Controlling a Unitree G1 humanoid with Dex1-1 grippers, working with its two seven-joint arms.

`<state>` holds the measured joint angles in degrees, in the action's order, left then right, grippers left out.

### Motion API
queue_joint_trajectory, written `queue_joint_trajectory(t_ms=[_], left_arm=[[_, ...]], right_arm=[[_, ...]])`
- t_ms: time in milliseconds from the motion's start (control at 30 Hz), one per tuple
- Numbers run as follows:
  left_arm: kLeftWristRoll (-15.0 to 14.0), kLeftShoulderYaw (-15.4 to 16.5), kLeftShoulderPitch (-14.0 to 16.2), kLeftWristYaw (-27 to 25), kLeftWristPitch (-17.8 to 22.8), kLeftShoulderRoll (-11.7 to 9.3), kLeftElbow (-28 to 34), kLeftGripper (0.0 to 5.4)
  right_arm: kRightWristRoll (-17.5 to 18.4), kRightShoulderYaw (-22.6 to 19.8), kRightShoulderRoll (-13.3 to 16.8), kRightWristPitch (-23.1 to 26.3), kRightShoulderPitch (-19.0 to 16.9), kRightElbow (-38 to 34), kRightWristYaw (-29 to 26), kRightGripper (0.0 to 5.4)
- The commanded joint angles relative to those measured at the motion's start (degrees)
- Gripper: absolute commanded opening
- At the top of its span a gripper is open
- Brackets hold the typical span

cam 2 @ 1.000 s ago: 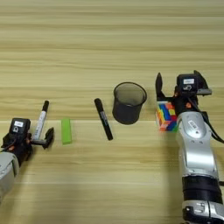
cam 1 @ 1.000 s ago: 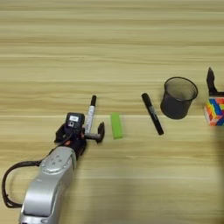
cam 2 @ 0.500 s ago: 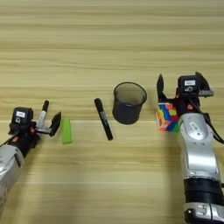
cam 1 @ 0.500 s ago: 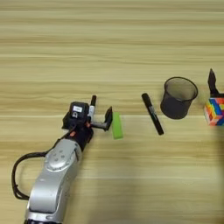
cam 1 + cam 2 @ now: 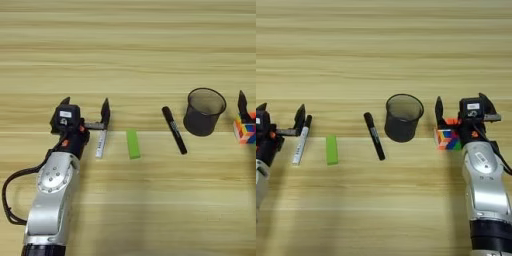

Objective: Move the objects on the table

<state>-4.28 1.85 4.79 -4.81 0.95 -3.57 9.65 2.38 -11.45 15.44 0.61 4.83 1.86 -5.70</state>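
My left gripper [image 5: 85,106] is open at the left of the table [image 5: 128,50]. Its right finger stands at the black-capped far end of the white marker [image 5: 101,144], which lies flat on the wood and is not held. To the right of the marker lie the small green bar [image 5: 132,144] and the all-black marker [image 5: 174,136]. At the right, the multicolour puzzle cube [image 5: 448,139] rests on the table. My right gripper [image 5: 462,106] is open just behind and over the cube, one finger at the cube's left edge.
A black mesh cup [image 5: 403,117] stands upright between the black marker and the cube. The left arm's grey body [image 5: 52,195] and its cable lie over the near left of the table, and the right arm [image 5: 485,190] covers the near right.
My left gripper has swung back left and farther away, from beside the green bar to the white marker's far end, leaving the marker in plain sight. The right gripper has moved down over the cube, and the cube has not moved.
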Motion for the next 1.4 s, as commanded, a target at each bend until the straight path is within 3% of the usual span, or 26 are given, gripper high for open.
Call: queue_joint_trajectory(t_ms=[33,367,833,1233,1400], left_arm=[[2.99,1.23,-0.93,1.48,-3.31,-1.8,-3.92,5.39],[3.62,2.03,-1.14,1.84,-5.28,-2.51,-6.42,5.39],[4.06,1.79,-1.09,1.64,-5.61,-2.25,-6.95,5.39],[4.29,1.7,-0.89,1.75,-5.47,-2.2,-6.7,5.39],[4.3,1.77,-0.85,1.79,-5.37,-2.22,-6.64,5.4]], right_arm=[[0.98,0.32,-0.38,1.79,-1.92,-2.05,-0.95,5.4],[-0.31,1.18,-0.56,4.25,-3.61,-2.34,-0.69,5.4],[-2.29,1.6,0.16,6.82,-3.27,1.25,-0.45,5.4],[-1.73,1.86,0.24,8.86,-3.16,2.26,-1.56,5.4],[0.79,1.62,-0.12,11.87,-2.97,2.29,-3.6,4.76]])
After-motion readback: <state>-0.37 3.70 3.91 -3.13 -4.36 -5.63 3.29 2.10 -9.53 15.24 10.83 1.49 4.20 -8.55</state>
